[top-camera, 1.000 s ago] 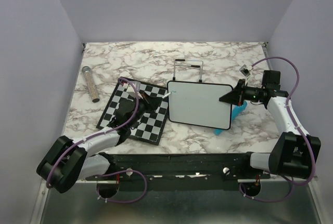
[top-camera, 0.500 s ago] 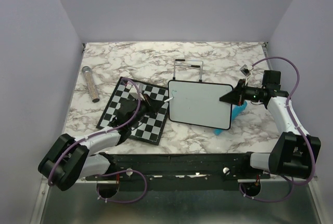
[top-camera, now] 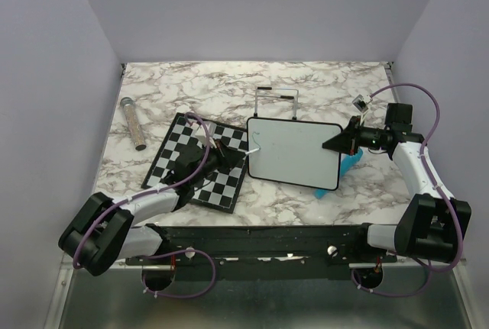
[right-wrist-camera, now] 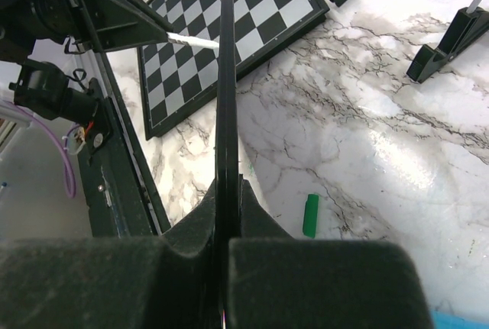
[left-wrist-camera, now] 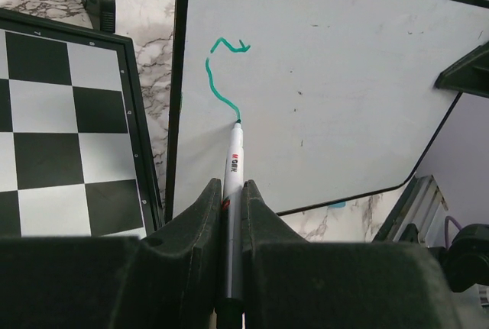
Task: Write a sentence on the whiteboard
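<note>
Whiteboard (top-camera: 294, 153), held by right tool (top-camera: 330, 146), bears teal squiggle (left-wrist-camera: 208, 73) at marker (left-wrist-camera: 234, 184) tip.

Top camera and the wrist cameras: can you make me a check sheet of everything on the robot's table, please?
Surface: marbled table.
Job's things: whiteboard gripped at its right edge; the sentence is only one teal squiggle near the top left corner; marker tip on the board.
Clutter: chessboard, glittery tube, wire stand, green cap, blue thing partly under the whiteboard.
Grippers: left gripper shut on the marker; right gripper shut on the whiteboard.
Cables: purple cables loop along both arms.
Surroundings: plain pale walls.
</note>
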Controlling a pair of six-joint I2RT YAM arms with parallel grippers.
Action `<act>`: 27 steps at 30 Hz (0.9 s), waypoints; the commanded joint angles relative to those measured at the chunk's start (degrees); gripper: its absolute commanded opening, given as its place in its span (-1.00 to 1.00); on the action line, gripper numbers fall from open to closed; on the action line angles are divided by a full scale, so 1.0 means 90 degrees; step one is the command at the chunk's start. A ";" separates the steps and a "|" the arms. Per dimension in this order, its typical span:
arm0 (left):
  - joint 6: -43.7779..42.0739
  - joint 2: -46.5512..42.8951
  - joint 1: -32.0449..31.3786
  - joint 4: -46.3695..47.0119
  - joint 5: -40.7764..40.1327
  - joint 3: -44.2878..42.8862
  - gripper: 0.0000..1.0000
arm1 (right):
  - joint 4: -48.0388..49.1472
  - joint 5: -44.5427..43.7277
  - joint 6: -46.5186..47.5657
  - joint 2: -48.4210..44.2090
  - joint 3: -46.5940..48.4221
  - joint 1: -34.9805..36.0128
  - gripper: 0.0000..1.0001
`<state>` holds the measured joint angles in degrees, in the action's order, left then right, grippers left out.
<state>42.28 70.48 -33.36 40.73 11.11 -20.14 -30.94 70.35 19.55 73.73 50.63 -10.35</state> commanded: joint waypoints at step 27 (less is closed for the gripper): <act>-0.0079 -0.1453 0.0035 -0.0288 0.0279 0.0040 -1.00 | 0.0186 -0.0306 0.0377 0.0020 0.0048 0.0027 -0.99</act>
<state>40.34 59.11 -33.32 34.85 11.97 -20.51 -30.50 70.37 19.97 73.73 50.63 -10.35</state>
